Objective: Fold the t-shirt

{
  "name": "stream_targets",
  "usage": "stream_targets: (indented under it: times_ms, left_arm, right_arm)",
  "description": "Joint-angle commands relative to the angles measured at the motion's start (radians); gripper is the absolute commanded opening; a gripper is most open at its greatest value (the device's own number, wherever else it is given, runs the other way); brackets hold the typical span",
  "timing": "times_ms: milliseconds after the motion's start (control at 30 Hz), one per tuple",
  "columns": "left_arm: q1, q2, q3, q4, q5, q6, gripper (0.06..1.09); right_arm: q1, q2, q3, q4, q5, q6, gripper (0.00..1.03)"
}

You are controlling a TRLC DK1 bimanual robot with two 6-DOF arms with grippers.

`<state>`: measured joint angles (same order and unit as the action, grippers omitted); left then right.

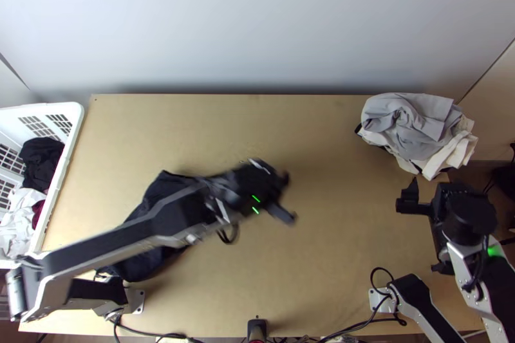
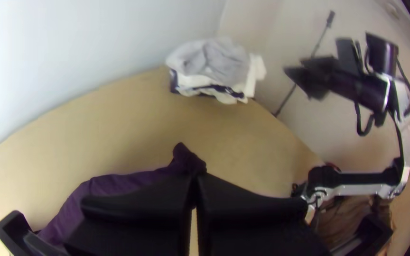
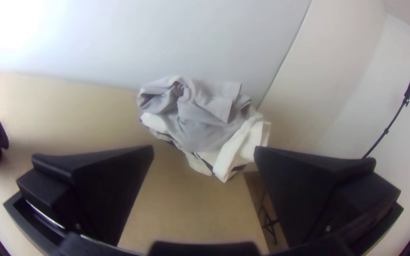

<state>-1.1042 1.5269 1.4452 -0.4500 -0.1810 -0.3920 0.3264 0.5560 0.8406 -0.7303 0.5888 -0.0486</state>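
T-shirt (image 1: pixel 138 267) lies bunched beneath left arm (image 1: pixel 122 248), at table's (image 1: pixel 309 278) near left. Far end (image 2: pixel 184 159) is clamped in left gripper (image 2: pixel 194 179); cloth is best drawn out low and slowly. Right gripper (image 3: pixel 204 150), fingers (image 3: pixel 105 180) apart, is best brought to loose edge.

Silver-grey links (image 2: pixel 406 148), black joints (image 1: pixel 468 217), cables (image 2: pixel 364 132), green lights (image 1: pixel 494 251)

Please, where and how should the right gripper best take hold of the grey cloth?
Probably at the grey cloth's squared flap, on the right in the top view. Come from that side, slightly above, fingers across its edge: it lies uppermost and looks loose.
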Motion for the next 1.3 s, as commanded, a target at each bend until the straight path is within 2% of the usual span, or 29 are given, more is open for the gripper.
stream_targets:
  times_ms: [0,267,300,333,367,400,500,533,700,833,933,1000,1267]
  left_arm:
    - [-0.197,0.154,0.043,-0.007,0.075,-0.024,0.09]
    - [-0.287,0.288,0.199,-0.009,0.137,-0.079,0.11]
    - [-0.287,0.302,0.228,-0.013,0.137,-0.08,0.19]
    - [-0.286,0.311,0.253,-0.024,0.133,-0.08,0.34]
    - [-0.279,0.317,0.274,-0.05,0.132,-0.08,0.53]
    - [-0.275,0.32,0.29,-0.087,0.124,-0.08,0.67]
    - [-0.247,0.314,0.294,-0.181,0.091,-0.074,1.01]
    - [-0.23,0.312,0.294,-0.207,0.081,-0.076,1.04]
    - [-0.128,0.273,0.273,-0.257,0.061,-0.077,1.04]
    - [-0.059,0.207,0.199,-0.262,0.025,-0.061,1.04]
    - [-0.011,0.141,0.119,-0.288,0.003,-0.03,1.04]
    - [0.033,0.091,0.061,-0.308,-0.002,-0.016,1.04]
    - [0.239,-0.067,-0.163,-0.343,0.0,0.024,1.03]
  right_arm:
    - [-0.018,0.096,0.012,0.071,-0.003,0.012,0.98]
    - [-0.02,0.162,-0.009,0.135,-0.01,0.038,0.98]
    - [-0.02,0.165,-0.015,0.146,-0.014,0.041,0.98]
    - [-0.018,0.167,-0.023,0.164,-0.014,0.041,0.98]
    - [-0.018,0.167,-0.029,0.186,-0.014,0.043,0.98]
    - [-0.018,0.167,-0.032,0.204,-0.012,0.044,0.98]
    - [-0.015,0.18,-0.031,0.25,-0.014,0.053,0.98]
    - [-0.01,0.19,-0.026,0.256,-0.014,0.055,0.98]
    - [0.049,0.242,-0.023,0.27,-0.014,0.066,0.98]
    - [0.082,0.277,-0.034,0.295,-0.02,0.144,0.98]
    - [0.131,0.325,-0.023,0.278,-0.073,0.173,0.97]
    - [0.192,0.358,-0.018,0.246,-0.113,0.173,0.91]
    - [0.382,0.446,-0.015,0.19,-0.195,0.19,0.97]
